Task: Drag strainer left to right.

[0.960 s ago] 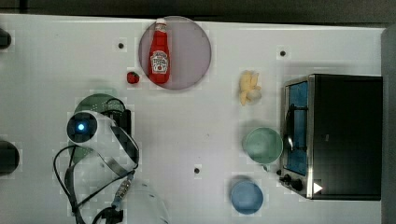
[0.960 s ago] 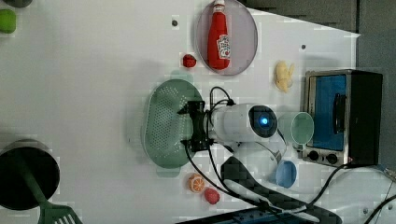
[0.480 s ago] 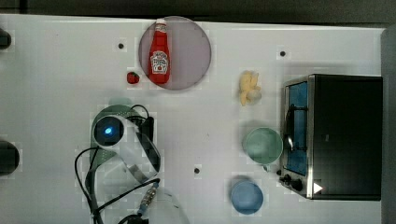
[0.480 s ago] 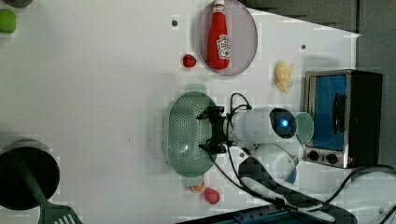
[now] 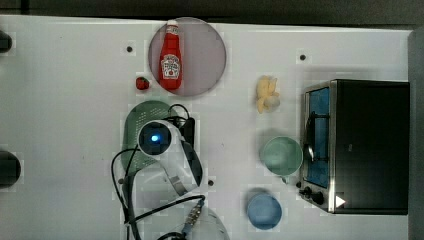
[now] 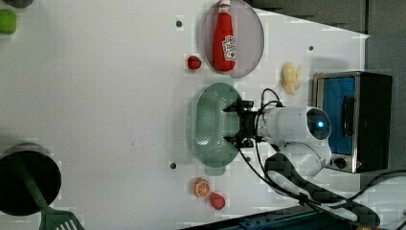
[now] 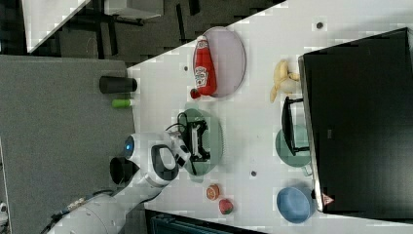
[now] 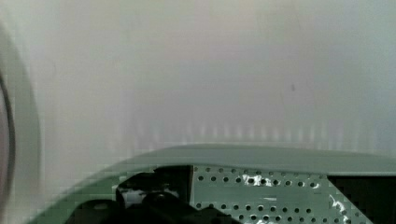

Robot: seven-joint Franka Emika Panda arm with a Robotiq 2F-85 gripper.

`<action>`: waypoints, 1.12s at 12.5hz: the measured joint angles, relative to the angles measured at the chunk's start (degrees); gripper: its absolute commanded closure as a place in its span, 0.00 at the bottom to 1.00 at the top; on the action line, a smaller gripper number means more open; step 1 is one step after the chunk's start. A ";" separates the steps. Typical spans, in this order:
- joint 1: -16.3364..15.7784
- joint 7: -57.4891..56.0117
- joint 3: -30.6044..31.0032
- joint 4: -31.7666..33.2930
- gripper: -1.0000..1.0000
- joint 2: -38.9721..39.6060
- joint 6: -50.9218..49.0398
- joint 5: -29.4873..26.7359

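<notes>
Mint-green oval plastic strainer point(image 6: 210, 125) is sitting seemingly mid-drag, the wide-spread end effector point(image 6: 233, 125) pressing inside it, rightward travel remaining.

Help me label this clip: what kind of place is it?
Likely a mock kitchen on a lab table: a black toaster oven, a red ketchup bottle on a round plate, and a pale green perforated plastic strainer.

Bright, even overhead light washes my feeds — the white table point(image 5: 60, 100) nearly blows out, shadows under things soft and short. Blocky compression speckles every view. My wrist view is hazy and soft-focused, with small glints on the strainer point(image 8: 261, 186) — its holes still distinct.
</notes>
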State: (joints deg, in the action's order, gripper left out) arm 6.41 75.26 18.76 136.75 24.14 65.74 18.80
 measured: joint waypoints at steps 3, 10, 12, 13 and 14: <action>0.44 -4.42 -4.00 0.11 0.00 -0.08 -0.90 -0.60; 1.86 -15.22 -12.44 0.45 0.00 -0.31 0.95 0.10; 1.41 -17.12 -16.22 -0.11 0.00 0.03 0.73 0.11; 1.42 -17.51 -17.89 -0.22 0.00 0.11 1.12 -0.36; 1.70 -18.07 -18.81 -0.22 0.00 0.24 1.57 -1.29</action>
State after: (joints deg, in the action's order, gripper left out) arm 8.11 57.18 -0.05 136.53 24.38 67.31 17.51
